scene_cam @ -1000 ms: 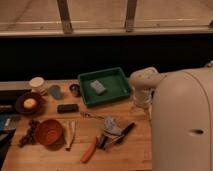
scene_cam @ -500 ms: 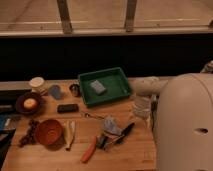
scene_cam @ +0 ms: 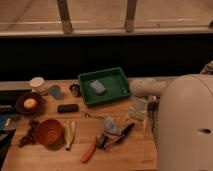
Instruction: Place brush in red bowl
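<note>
**Brush on the bench, claw above it, bowl far to the left**

The brush [scene_cam: 123,133] lies flat and slantwise near the front edge of the bench [scene_cam: 55,161], right of the middle, its dark handle running up toward the right. It is untouched, so the pick-up is not yet done. A crumpled grey-blue thing [scene_cam: 111,125] lies against its left side and an orange-red stick [scene_cam: 90,149] just beyond that, which crowds the approach from the left.

The claw [scene_cam: 139,116] hangs just up and to the right of the brush. That is the freer side, and probably why the arm reaches in from there. I cannot tell whether the claw is spread or pressed together; nothing shows in it.

The red bowl [scene_cam: 49,132] sits well apart, toward the front left corner, with a pale yellowish strip [scene_cam: 70,134] beside it. The green tray [scene_cam: 105,86] holds the rear middle.
</note>
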